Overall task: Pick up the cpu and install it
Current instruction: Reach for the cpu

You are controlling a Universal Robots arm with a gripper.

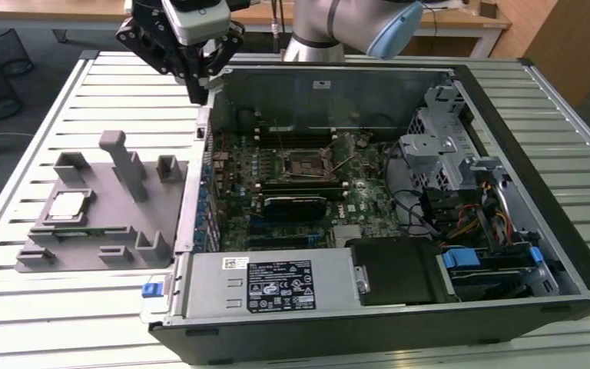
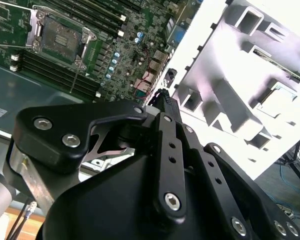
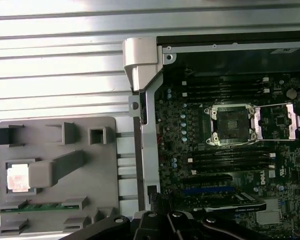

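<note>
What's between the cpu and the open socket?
Between cpu and socket, first wrist view: a gray post, then the case wall.

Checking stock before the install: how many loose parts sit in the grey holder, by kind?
cpu: 1
green strip: 1
Total: 2
</note>
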